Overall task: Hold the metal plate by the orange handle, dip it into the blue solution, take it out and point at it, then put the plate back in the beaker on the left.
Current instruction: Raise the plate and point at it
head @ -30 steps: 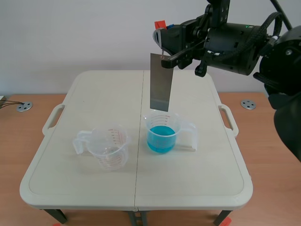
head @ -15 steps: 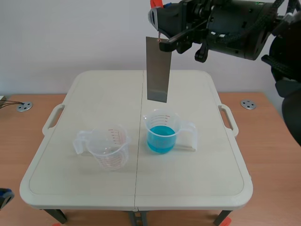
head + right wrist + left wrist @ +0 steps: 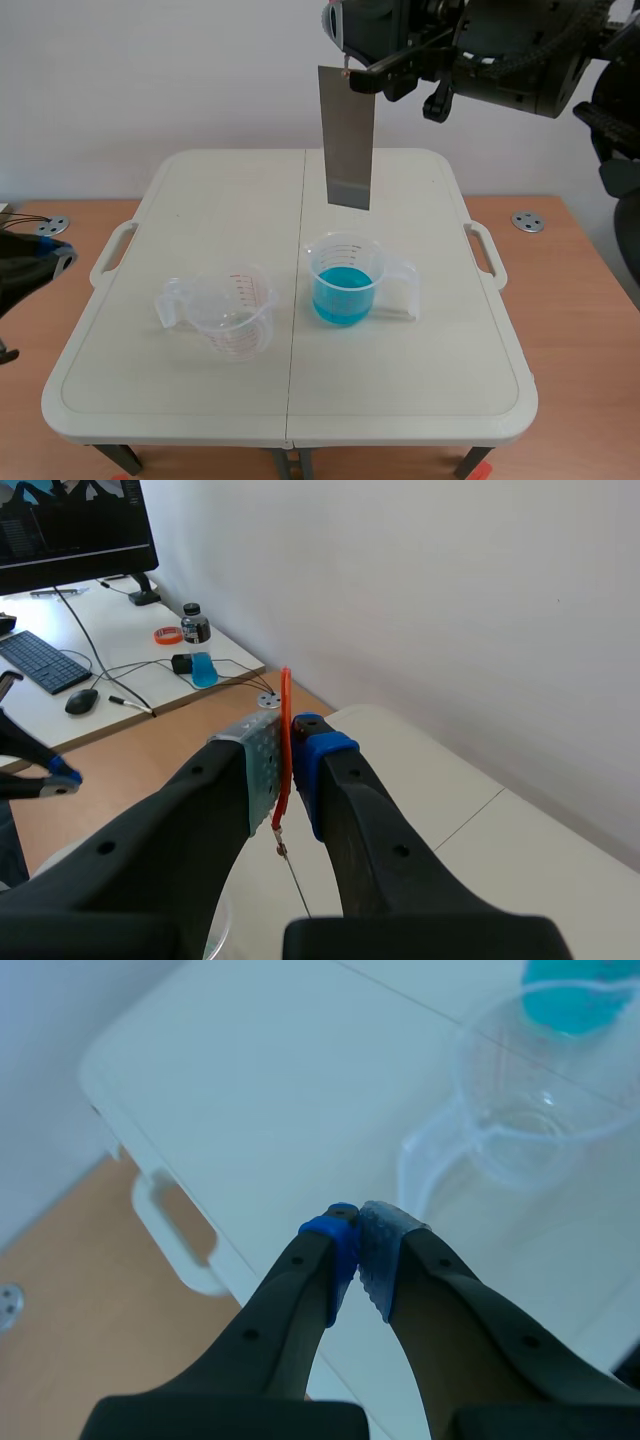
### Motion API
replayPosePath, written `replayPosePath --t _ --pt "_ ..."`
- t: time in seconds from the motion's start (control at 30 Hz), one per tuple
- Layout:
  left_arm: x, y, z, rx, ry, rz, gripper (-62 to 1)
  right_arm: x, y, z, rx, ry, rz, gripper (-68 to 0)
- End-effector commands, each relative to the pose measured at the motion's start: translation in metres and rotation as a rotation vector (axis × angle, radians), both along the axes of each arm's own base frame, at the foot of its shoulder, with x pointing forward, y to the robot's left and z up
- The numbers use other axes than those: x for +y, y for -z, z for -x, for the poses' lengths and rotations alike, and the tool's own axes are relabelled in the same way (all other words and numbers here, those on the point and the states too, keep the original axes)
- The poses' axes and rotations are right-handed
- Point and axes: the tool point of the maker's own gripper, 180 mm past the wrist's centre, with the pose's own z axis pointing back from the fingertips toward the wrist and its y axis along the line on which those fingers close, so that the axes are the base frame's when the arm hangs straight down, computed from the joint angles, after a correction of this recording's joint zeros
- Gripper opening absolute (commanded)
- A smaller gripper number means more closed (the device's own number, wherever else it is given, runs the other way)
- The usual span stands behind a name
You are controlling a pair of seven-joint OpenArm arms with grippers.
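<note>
While right fingers (image 3: pixel 322 765) clamp the orange handle (image 3: pixel 286 735), red beaker markings (image 3: pixel 258 292) are illegible.

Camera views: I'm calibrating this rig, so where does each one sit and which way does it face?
Scene view: between the arms, facing across the table to the wall; shows the raised right arm hanging the plate above the blue beaker.
Left wrist view: on the left arm, low, facing down over its shut jaws to the empty beaker.
Right wrist view: high, facing past jaws shut on the orange handle toward a desk.
Shared: scene and left wrist views both show both beakers.
</note>
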Motion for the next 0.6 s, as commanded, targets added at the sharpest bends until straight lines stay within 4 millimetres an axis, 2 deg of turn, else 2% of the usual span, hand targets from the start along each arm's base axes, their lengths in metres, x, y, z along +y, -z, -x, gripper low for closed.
replayPosePath --t 0.0,0.13,0.23,0.57 --pt "-0.007 -0.015 -0.01 -0.046 0.029 0.013 -58.2 0.002 -0.016 0.003 -0.05 -0.018 -0.019 -66.2" --pt "-0.032 -0.025 -0.024 -0.081 0.095 0.023 -58.2 0.002 -0.016 0.003 -0.049 -0.018 -0.018 -66.2" --pt "-0.054 -0.025 -0.029 -0.076 0.154 0.021 -58.2 0.002 -0.015 0.003 -0.047 -0.017 -0.015 -66.2" --pt "-0.127 -0.03 -0.033 -0.088 0.345 0.049 -58.2 0.002 -0.014 0.003 -0.043 -0.017 -0.01 -66.2"
